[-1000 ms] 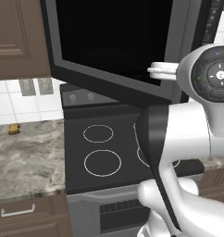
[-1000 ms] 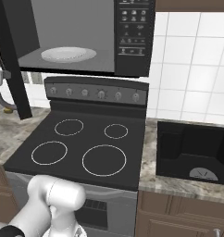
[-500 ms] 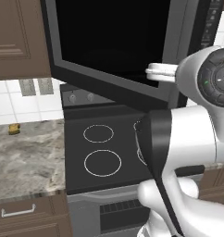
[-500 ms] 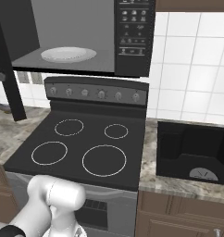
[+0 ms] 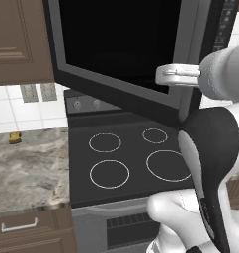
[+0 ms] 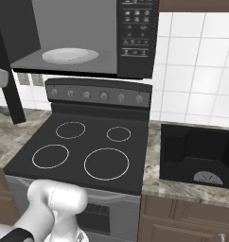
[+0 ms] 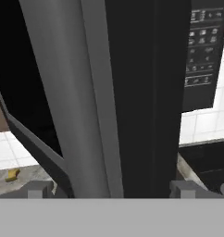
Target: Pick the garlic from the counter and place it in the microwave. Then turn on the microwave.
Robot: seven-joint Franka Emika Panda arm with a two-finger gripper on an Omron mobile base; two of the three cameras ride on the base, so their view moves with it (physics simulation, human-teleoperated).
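Note:
The microwave [image 6: 137, 33] hangs above the stove with its door [image 5: 126, 54] swung wide open toward me. A white plate [image 6: 70, 55] lies inside with nothing on it. My gripper [image 5: 167, 76] is open at the door's free edge. In the hand view its fingertips [image 7: 40, 189] stand wide apart, with the grey bar handle [image 7: 72, 92] and the door's dark edge close in front, between them. Whether they touch the door I cannot tell. The garlic is out of view. The marbled counter [image 5: 27, 170] lies left of the stove.
A black glass stovetop [image 5: 126, 163] with white rings lies under the microwave. A small yellow-brown block [image 5: 14, 137] sits at the back of the left counter. A black sink is set into the counter to the stove's right. Brown cabinets [image 5: 18, 39] hang at upper left.
The microwave door has swung a little further open, its edge sliding left in the right base view. My gripper stays at the door's edge, still open.

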